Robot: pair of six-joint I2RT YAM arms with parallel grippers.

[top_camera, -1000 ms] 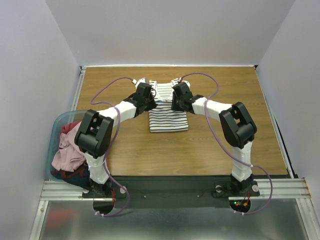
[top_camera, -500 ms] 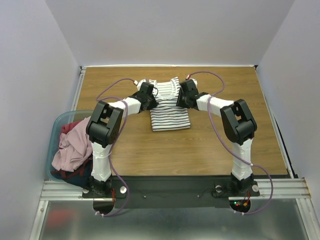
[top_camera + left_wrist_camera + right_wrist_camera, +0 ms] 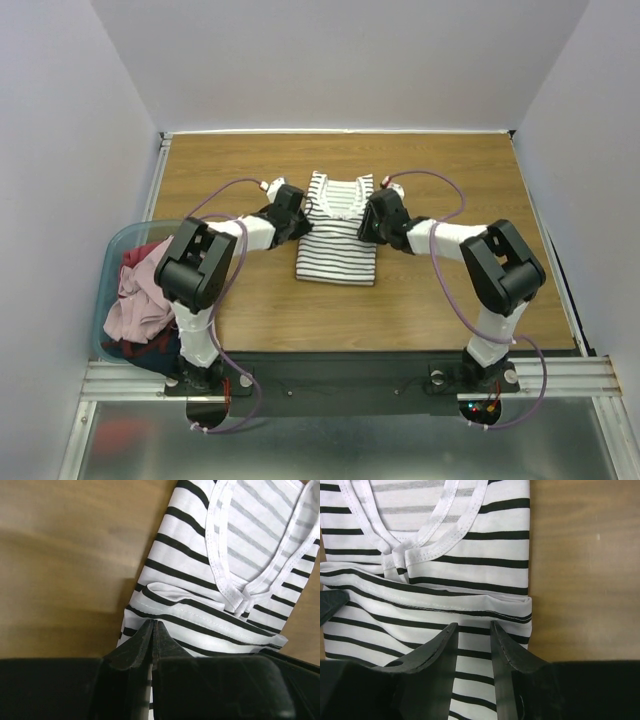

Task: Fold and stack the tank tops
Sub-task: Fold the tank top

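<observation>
Flanking the soft, rectangle-folded striped tank top (image 3: 336,252), left jaws stand barely parted, right jaws wider apart.

- One striped tank top (image 3: 338,235) on the bench (image 3: 450,300).
- One light-blue tub (image 3: 112,250), holding three tops: one pink top (image 3: 135,300), one dark red top (image 3: 140,255), one navy top (image 3: 130,350).
- Two robot arms: left arm (image 3: 200,270), right arm (image 3: 500,265).

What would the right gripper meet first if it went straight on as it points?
Probably the striped tank top: its folded hem lies ahead of the right gripper; depth is unclear.
</observation>
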